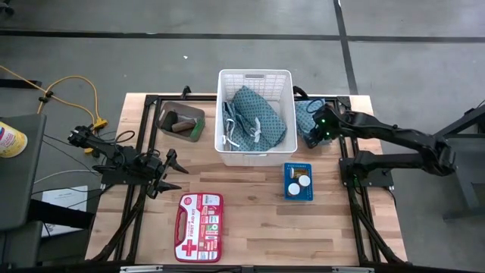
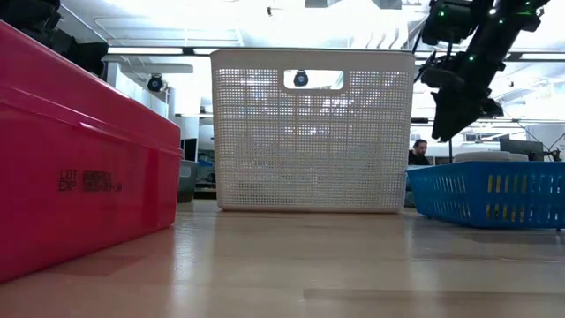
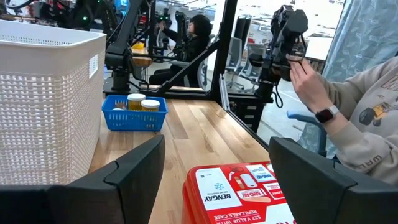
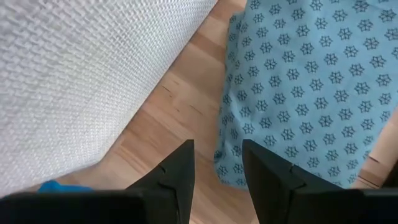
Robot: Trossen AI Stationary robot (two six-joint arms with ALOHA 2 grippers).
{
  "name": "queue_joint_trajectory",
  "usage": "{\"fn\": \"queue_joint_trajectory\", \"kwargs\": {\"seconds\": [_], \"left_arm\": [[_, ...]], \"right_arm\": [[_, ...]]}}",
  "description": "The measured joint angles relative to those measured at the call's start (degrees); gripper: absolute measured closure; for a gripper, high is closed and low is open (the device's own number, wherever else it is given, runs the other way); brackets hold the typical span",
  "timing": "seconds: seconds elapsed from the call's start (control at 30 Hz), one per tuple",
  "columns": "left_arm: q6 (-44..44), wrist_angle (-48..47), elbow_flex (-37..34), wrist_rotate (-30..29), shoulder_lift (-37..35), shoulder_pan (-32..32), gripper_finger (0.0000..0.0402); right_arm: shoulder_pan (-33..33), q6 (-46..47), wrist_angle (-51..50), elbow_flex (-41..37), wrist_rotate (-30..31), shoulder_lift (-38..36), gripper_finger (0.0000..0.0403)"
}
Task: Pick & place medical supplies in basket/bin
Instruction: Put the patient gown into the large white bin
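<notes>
Beside basket (image 1: 255, 79) R wall: right gripper (image 4: 217, 163) hovers over teal cloth (image 4: 305, 87), fingers part-open, empty, tips at cloth's edge | other cloth in basket | left gripper (image 1: 170, 171) wide open, table L edge

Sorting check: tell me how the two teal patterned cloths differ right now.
The cloth in the basket lies bunched inside the white basket; the cloth on the table lies on the wood beside the basket. The first is clear of both arms; the second lies under the right pincer. Both share the teal star print.
</notes>
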Motion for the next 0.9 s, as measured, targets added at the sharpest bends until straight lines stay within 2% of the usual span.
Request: {"fn": "queue_joint_trajectory", "kwargs": {"seconds": [0.23, 0.5, 0.77, 0.9], "left_arm": [[0.0, 0.0, 0.0, 0.0, 0.0, 0.0, 0.0121], [0.0, 0.0, 0.0, 0.1, 0.0, 0.0, 0.0121], [0.0, 0.0, 0.0, 0.2, 0.0, 0.0, 0.0121], [0.0, 0.0, 0.0, 0.2, 0.0, 0.0, 0.0121]], "right_arm": [[2.7, -4.1, 0.7, 0.0, 4.3, 3.0, 0.0282], [7.8, -19.9, 3.0, 0.0, 9.7, 3.2, 0.0282], [10.2, -23.5, 2.7, 0.0, 12.4, 3.3, 0.0279], [10.2, -23.9, 2.7, 0.0, 13.6, 4.0, 0.0255]]}}
